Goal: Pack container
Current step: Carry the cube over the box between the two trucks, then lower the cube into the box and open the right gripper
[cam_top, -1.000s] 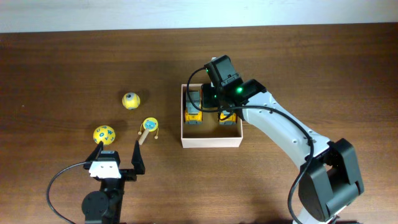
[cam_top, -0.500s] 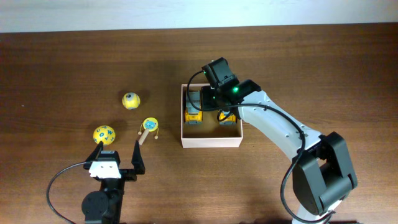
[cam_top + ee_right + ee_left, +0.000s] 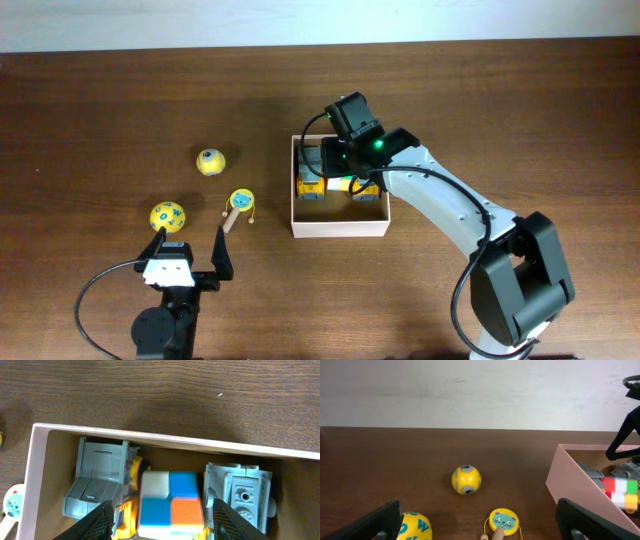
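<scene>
The container (image 3: pixel 340 228) stands mid-table, white outside and tan inside; it also shows in the left wrist view (image 3: pixel 570 485) and the right wrist view (image 3: pixel 150 436). Two grey-and-yellow toy trucks (image 3: pixel 100 480) (image 3: pixel 242 495) lie in it. My right gripper (image 3: pixel 345 165) hovers over it, open (image 3: pixel 165 522). A blurred multicoloured cube (image 3: pixel 170 505) sits between the trucks, clear of both fingers; it also shows in the left wrist view (image 3: pixel 618 492). My left gripper (image 3: pixel 190 242) is open and empty near the front edge (image 3: pixel 480 527).
On the table left of the container lie a yellow ball with an eye (image 3: pixel 210 161) (image 3: pixel 466 479), a yellow ball with blue letters (image 3: pixel 168 215) (image 3: pixel 415 527), and a small cat-face drum on a stick (image 3: pixel 240 203) (image 3: pixel 504 521).
My right gripper opened wider over the container. The multicoloured cube now shows between the two trucks below the open fingers. The left arm has not moved.
</scene>
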You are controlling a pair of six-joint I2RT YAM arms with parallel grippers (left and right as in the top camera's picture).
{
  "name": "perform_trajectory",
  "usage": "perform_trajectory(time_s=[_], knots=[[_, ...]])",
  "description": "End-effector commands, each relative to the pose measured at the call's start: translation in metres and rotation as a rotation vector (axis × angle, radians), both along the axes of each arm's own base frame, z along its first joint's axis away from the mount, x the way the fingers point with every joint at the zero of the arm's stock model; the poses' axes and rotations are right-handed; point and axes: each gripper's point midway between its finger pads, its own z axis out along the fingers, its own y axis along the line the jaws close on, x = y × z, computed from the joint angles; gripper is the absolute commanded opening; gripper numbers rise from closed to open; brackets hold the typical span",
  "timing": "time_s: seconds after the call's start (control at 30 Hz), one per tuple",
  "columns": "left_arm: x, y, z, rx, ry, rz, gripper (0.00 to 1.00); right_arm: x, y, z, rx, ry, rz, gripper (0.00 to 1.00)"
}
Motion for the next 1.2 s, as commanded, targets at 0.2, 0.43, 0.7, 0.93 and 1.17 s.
perform_trajectory(time_s=[0.2, 0.43, 0.7, 0.93, 1.17], knots=[[0.0, -0.001, -0.004, 0.014, 0.007, -0.01, 0.99, 0.009, 0.003, 0.013, -0.018, -0.035, 0.01, 0.58], [0.0, -0.001, -0.004, 0.014, 0.007, -0.01, 0.99, 0.014, 0.004, 0.059, -0.046, -0.056, 0.055, 0.58], [0.0, -0.001, -0.004, 0.014, 0.007, -0.01, 0.99, 0.003, -0.003, 0.082, -0.059, 0.004, 0.046, 0.61], [0.0, -0.001, -0.004, 0.014, 0.007, -0.01, 0.99, -0.029, 0.004, 0.059, -0.05, 0.138, 0.079, 0.6], [0.0, -0.001, -0.004, 0.014, 0.007, -0.01, 0.99, -0.072, 0.015, 0.037, -0.125, 0.248, 0.155, 0.36]])
